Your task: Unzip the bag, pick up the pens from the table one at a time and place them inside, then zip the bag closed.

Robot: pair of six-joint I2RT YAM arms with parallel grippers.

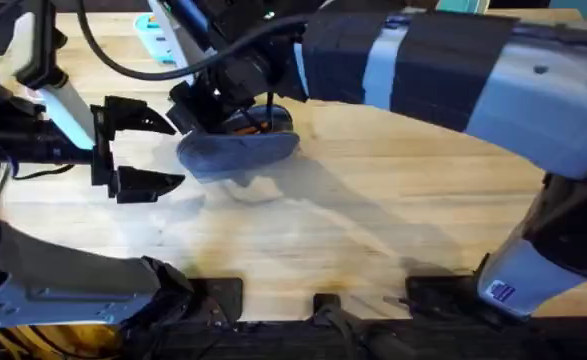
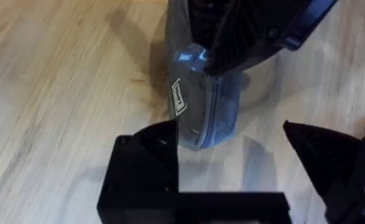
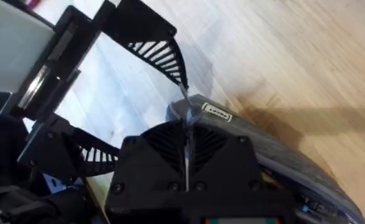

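Right claw [image 3: 185, 134] pinches the bag [image 1: 238, 152] zipper; left claw [image 1: 143, 148] gapes wide just beside it.

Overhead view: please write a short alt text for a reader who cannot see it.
The right claw is shut on the zipper pull at one end of a blue-grey bag lying on the wooden table. The left claw waits open beside the bag, not touching it.
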